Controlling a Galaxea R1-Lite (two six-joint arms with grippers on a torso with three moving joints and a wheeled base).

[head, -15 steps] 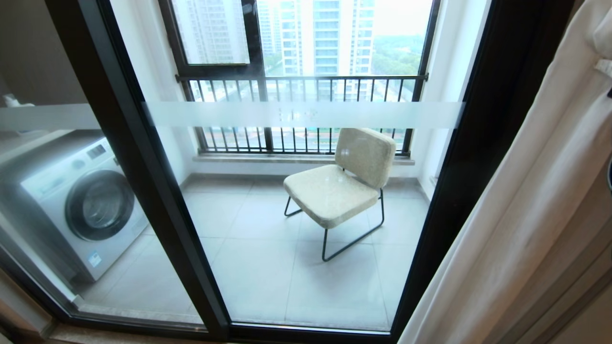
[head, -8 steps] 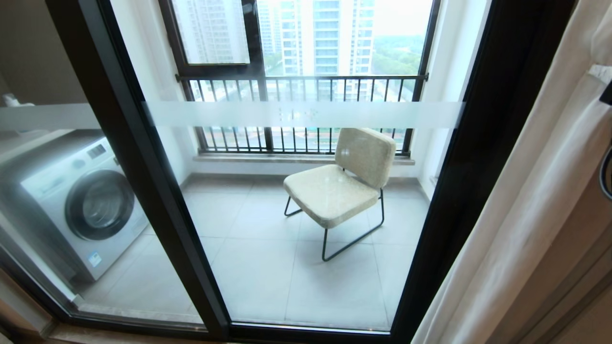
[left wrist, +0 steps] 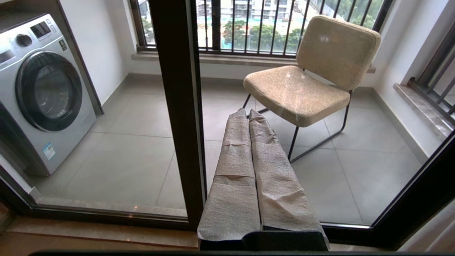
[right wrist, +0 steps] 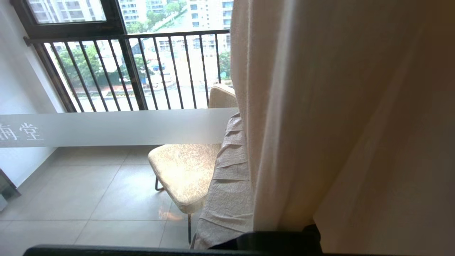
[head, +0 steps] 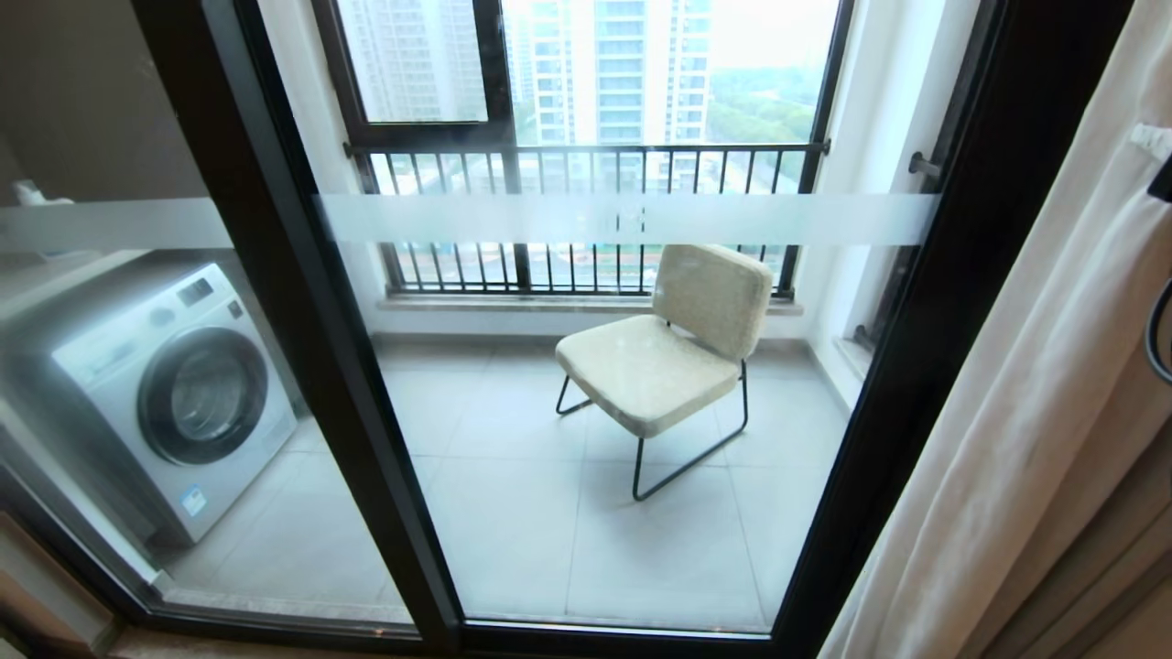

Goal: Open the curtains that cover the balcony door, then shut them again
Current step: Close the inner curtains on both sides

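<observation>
Now I see my right gripper (right wrist: 245, 142) clamped on the beige curtain (head: 1035, 394) beside the uncovered balcony door (head: 916, 302), left gripper (left wrist: 249, 117) closed, empty.

Our left gripper (left wrist: 249, 117), two long fingers (left wrist: 233, 170) sleeved in grey crinkled fabric, pressed together, reaching straight forward. Our right gripper (right wrist: 239, 122), same grey fabric sleeves, shut; one finger (right wrist: 229, 185) visible, other hidden. Neither arm seen whole from our head.

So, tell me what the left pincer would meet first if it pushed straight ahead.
Likely the balcony door: the shut left pincer points at its glass beside the black upright, the chair behind. Depth is unclear.
</observation>
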